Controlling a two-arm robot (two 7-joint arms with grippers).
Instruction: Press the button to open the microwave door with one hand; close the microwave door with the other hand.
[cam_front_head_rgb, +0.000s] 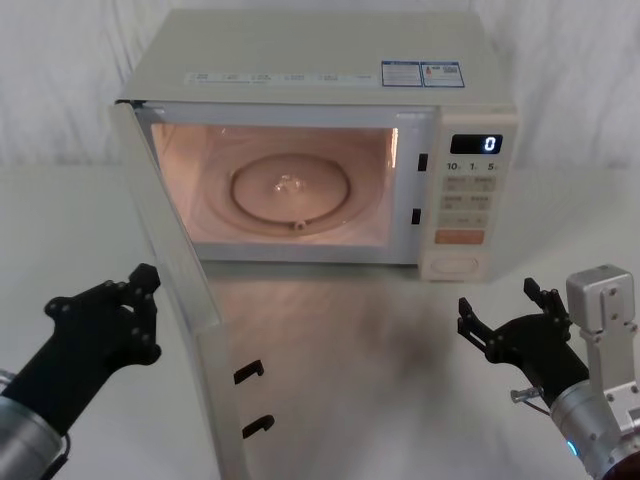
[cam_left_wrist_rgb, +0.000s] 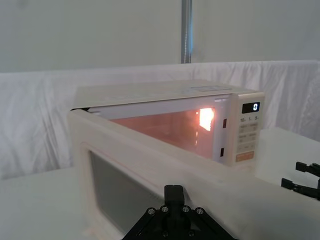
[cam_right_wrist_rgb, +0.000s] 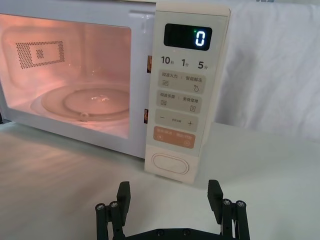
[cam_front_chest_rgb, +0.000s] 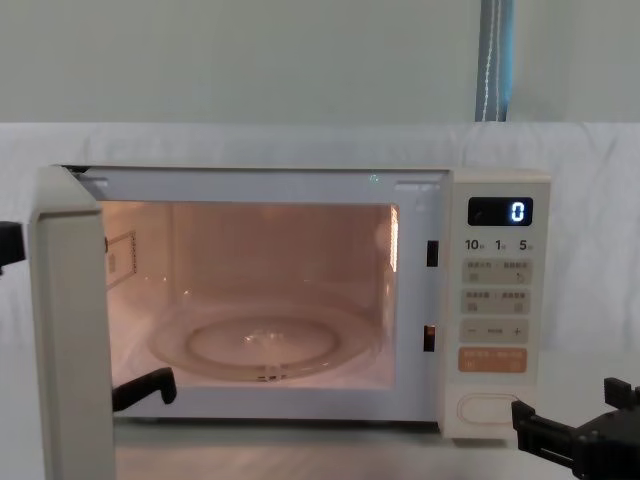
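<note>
The door (cam_front_head_rgb: 185, 290) hangs open at seven o'clock from the microwave (cam_front_head_rgb: 330, 90); it looks stiff, light, hinged. Push its outer face near the free edge. The left gripper (cam_front_head_rgb: 135, 300), spread unclear, sits beside it; the right gripper (cam_right_wrist_rgb: 170, 197) is spread wide.

cream microwave (cam_front_head_rgb: 330, 60) — pink-lit inside, orange key (cam_right_wrist_rgb: 173, 136)

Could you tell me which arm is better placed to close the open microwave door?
The left: its tool sits just outside the swung-open door, while the right tool waits apart by the button.

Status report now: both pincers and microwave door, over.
Left pincer beside the door's outer face. Right pincer open, before the button, apart. Microwave door wide open. Nothing blocks.
</note>
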